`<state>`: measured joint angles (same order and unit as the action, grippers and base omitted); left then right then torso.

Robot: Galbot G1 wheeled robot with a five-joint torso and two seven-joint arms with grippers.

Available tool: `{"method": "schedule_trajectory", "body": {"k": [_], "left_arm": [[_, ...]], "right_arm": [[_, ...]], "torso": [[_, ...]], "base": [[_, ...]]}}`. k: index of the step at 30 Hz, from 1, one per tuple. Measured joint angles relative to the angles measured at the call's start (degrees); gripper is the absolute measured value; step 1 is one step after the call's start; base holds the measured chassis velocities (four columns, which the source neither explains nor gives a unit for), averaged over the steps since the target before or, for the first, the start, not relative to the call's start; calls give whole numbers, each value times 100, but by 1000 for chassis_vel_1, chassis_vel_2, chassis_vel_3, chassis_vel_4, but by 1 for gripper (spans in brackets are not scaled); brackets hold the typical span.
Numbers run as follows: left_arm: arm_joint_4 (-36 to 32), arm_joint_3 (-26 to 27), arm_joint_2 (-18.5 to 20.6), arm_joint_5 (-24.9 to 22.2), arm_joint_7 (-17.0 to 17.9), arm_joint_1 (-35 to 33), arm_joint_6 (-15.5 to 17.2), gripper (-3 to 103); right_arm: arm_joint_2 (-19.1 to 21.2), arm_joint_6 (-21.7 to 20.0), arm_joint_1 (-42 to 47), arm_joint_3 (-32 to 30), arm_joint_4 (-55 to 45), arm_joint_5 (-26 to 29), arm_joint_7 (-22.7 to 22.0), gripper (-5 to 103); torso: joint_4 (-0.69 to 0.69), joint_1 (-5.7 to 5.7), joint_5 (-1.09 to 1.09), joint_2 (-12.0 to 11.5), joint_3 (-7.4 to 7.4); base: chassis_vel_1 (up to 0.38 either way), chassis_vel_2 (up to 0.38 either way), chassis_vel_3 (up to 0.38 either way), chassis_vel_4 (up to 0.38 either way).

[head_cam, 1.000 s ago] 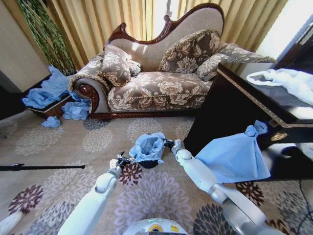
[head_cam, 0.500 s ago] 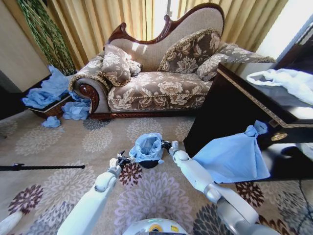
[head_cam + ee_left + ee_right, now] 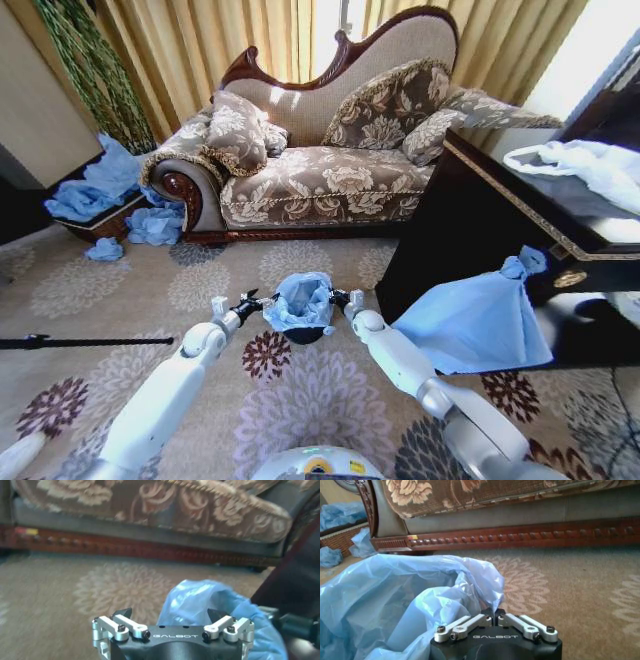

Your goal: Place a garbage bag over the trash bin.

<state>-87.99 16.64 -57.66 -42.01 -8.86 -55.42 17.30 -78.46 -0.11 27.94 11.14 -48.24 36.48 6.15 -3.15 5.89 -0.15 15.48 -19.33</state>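
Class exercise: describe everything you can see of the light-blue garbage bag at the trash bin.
The garbage bag is thin, wrinkly, translucent light-blue plastic, draped open over the black trash bin on the patterned carpet before the sofa. Its mouth gapes upward, folds bunched. The right gripper is shut on its edge; the left gripper is open beside it.

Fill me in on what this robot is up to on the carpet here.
It is lining the trash bin on the carpet in front of the sofa with the garbage bag. The bag lies bunched over the bin's mouth, not yet pulled down the sides. The right gripper is shut on the bag's edge at one side; the left gripper sits open at the opposite side, close to the plastic.
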Motion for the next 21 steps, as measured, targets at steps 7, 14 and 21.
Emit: {"method": "schedule_trajectory", "body": {"k": [7, 14, 21], "left_arm": [[210, 82, -86, -354, 238, -47, 289, 100], [1224, 74, -227, -1161, 13, 368, 793, 100], [1676, 15, -382, -1070, -51, 548, 779, 103]], "right_arm": [[2, 1, 19, 10, -28, -21, -55, 0], [-15, 1, 46, 63, -85, -37, -142, 0], [-86, 36, 55, 66, 10, -36, -156, 0]], "torso": [[2, 0, 0, 0, 0], [-1, -1, -1, 0, 1], [0, -1, 1, 0, 0]], "base": [[0, 0, 0, 0], [0, 0, 0, 0], [0, 0, 0, 0]]}}
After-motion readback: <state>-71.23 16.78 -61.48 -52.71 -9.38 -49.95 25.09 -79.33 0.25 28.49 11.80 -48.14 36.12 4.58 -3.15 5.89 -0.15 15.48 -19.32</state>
